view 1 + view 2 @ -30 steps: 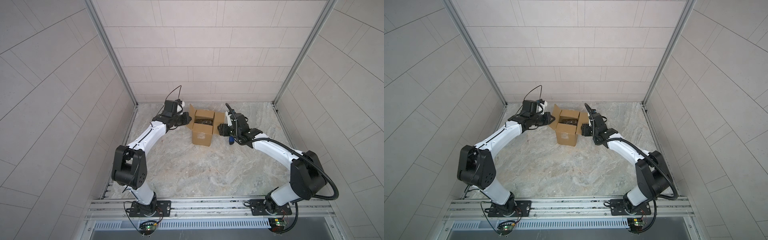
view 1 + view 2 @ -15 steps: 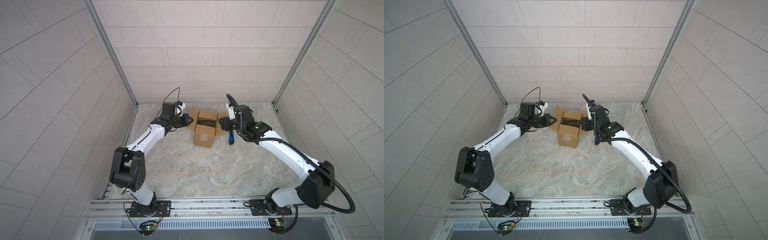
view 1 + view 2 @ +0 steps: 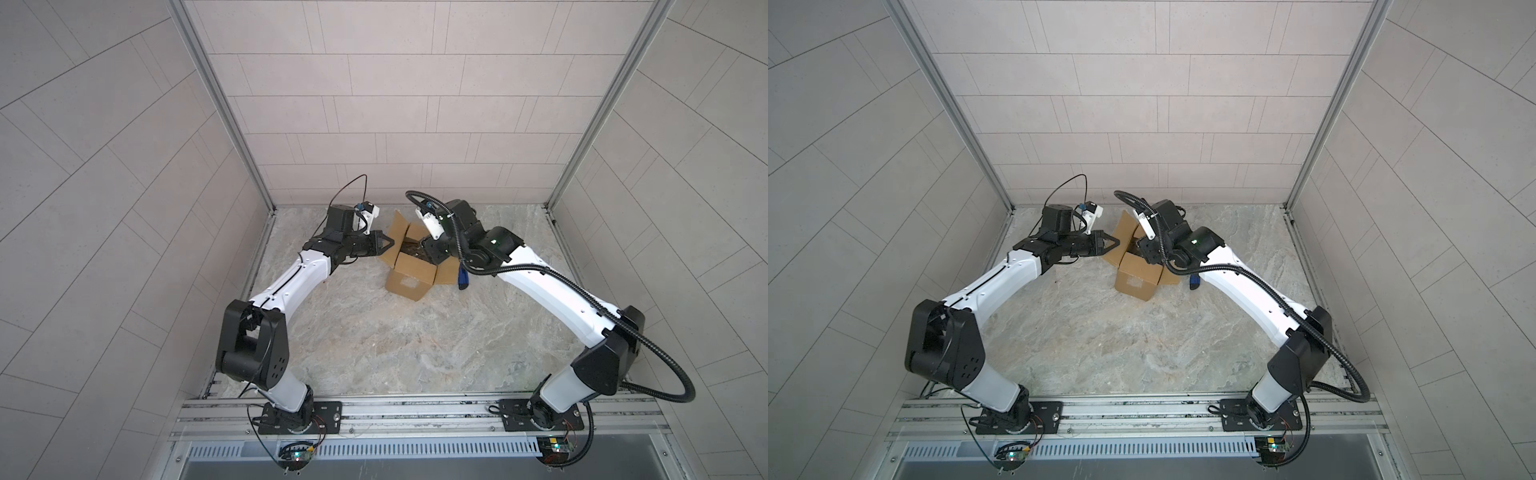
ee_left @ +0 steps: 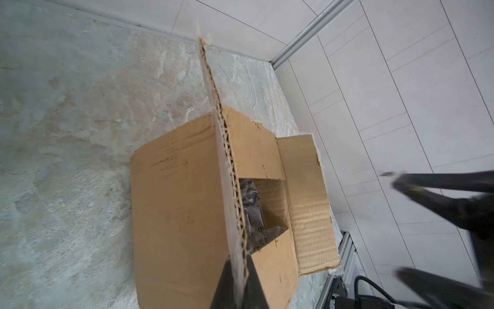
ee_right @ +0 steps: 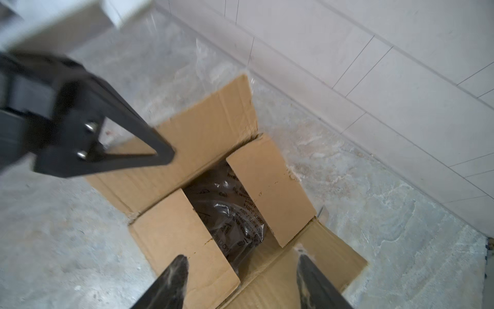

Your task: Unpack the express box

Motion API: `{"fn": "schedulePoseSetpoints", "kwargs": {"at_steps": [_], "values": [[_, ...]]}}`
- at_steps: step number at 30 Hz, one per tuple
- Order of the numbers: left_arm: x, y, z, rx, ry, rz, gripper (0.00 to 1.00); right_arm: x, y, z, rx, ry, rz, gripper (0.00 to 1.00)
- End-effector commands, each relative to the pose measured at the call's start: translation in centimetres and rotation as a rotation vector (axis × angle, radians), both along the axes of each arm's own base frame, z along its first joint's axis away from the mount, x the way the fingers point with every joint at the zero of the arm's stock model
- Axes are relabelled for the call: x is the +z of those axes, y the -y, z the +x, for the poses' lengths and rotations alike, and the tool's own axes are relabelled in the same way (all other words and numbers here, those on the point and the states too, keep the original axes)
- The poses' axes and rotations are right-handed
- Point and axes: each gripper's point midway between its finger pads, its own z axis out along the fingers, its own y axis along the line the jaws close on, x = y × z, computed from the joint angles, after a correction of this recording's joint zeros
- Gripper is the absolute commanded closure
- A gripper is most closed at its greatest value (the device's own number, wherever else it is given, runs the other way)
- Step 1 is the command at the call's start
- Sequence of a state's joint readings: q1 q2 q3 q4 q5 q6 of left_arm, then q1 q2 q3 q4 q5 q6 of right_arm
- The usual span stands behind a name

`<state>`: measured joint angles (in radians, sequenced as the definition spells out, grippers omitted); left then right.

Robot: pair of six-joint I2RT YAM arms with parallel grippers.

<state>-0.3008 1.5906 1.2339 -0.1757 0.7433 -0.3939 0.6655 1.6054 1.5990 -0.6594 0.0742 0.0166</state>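
The express box (image 3: 409,272) (image 3: 1136,279), a small brown carton, stands near the back wall with its flaps open. My left gripper (image 3: 390,241) (image 3: 1117,241) (image 4: 238,264) is shut on the edge of the box's left flap (image 4: 222,149), which stands upright. My right gripper (image 5: 242,258) is open and hovers over the box's opening, its fingertips (image 5: 181,263) above a short flap and the right-hand flap. A dark crinkly printed bag (image 5: 230,211) (image 4: 252,211) lies inside. In both top views the right wrist hides that gripper's jaws.
A small blue object (image 3: 462,277) (image 3: 1195,282) lies on the stone floor just right of the box. The tiled back wall (image 3: 415,166) is close behind the box. Aluminium corner posts (image 3: 565,166) frame the cell.
My right arm has lifted and swung from the box's right side to over its opening. My left gripper has kept its hold on the left flap.
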Motion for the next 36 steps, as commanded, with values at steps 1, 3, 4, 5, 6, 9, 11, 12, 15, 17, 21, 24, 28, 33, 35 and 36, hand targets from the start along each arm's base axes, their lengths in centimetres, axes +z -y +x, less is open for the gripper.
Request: {"fn": "schedulePoseSetpoints", "kwargs": {"at_steps": [1, 3, 4, 5, 6, 9, 11, 12, 15, 17, 21, 24, 28, 33, 35, 36], "values": [[2.7, 1.5, -1.6, -0.097, 0.073, -0.036, 1.0, -2.1, 0.7, -0.5, 0.038, 0.001, -0.148, 0.33], [2.8, 1.8, -1.8, -0.115, 0.071, -0.045, 1.0, -3.1, 0.6, -0.4, 0.038, 0.008, -0.189, 0.33], [2.8, 1.9, -1.9, -0.121, 0.07, -0.048, 1.0, -3.5, 0.6, -0.2, 0.033, 0.011, -0.205, 0.33], [2.8, 2.1, -2.0, -0.125, 0.07, -0.05, 1.0, -3.8, 0.7, 0.0, 0.024, 0.016, -0.221, 0.33], [2.8, 2.1, -2.0, -0.128, 0.068, -0.05, 1.0, -4.1, 0.8, 0.3, 0.017, 0.022, -0.235, 0.33], [3.0, 2.4, -2.2, -0.146, 0.067, -0.062, 1.0, -4.6, 1.3, 1.0, -0.013, 0.054, -0.283, 0.33], [2.9, 2.6, -2.5, -0.159, 0.067, -0.063, 1.0, -5.0, 1.8, 1.6, -0.039, 0.075, -0.314, 0.33], [3.0, 2.7, -2.6, -0.164, 0.07, -0.063, 1.0, -5.2, 2.1, 1.9, -0.068, 0.086, -0.325, 0.33], [2.9, 2.8, -2.8, -0.172, 0.067, -0.062, 1.0, -5.6, 2.6, 2.4, -0.098, 0.114, -0.348, 0.33], [2.9, 2.8, -2.8, -0.173, 0.064, -0.063, 1.0, -6.2, 2.6, 2.5, -0.095, 0.12, -0.354, 0.33], [2.9, 2.9, -2.9, -0.18, 0.064, -0.066, 1.0, -7.0, 2.5, 2.9, -0.108, 0.116, -0.364, 0.33], [2.8, 2.9, -3.0, -0.183, 0.061, -0.061, 1.0, -6.3, 3.2, 3.3, -0.153, 0.143, -0.379, 0.33], [2.6, 2.9, -3.0, -0.181, 0.056, -0.055, 1.0, -4.4, 4.6, 3.8, -0.227, 0.182, -0.356, 0.33], [2.2, 2.9, -3.0, -0.183, 0.047, -0.052, 1.0, -2.1, 6.7, 4.3, -0.303, 0.197, -0.298, 0.33], [2.2, 2.9, -3.0, -0.184, 0.047, -0.052, 1.0, -1.6, 7.3, 4.4, -0.319, 0.202, -0.288, 0.33], [2.2, 2.9, -3.0, -0.185, 0.045, -0.052, 1.0, -1.3, 7.7, 4.5, -0.328, 0.206, -0.286, 0.33]]}}
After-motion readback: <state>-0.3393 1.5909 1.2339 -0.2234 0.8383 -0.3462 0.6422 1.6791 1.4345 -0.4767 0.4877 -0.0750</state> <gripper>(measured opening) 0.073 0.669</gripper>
